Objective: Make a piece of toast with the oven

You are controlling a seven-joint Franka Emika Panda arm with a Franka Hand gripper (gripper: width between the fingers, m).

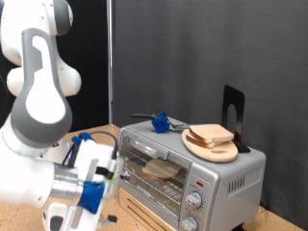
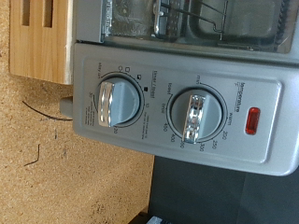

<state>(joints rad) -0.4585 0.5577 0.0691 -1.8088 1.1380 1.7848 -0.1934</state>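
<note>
Even indoor light, dark backdrop, exterior view soft and low in detail; wrist view sharper (dial lettering partly legible), mild glare on the oven [image 2: 177, 112] panel

Close on the control panel of the silver oven [image 2: 177, 103]: two round knobs [image 2: 112, 101] side by side ringed with printed settings, a small red mark [image 2: 252, 121] beyond the second. Wire rack [image 2: 187, 19] shows through the glass door; a wooden block [image 2: 42, 37] rests on the speckled desk [image 2: 65, 177].
</note>
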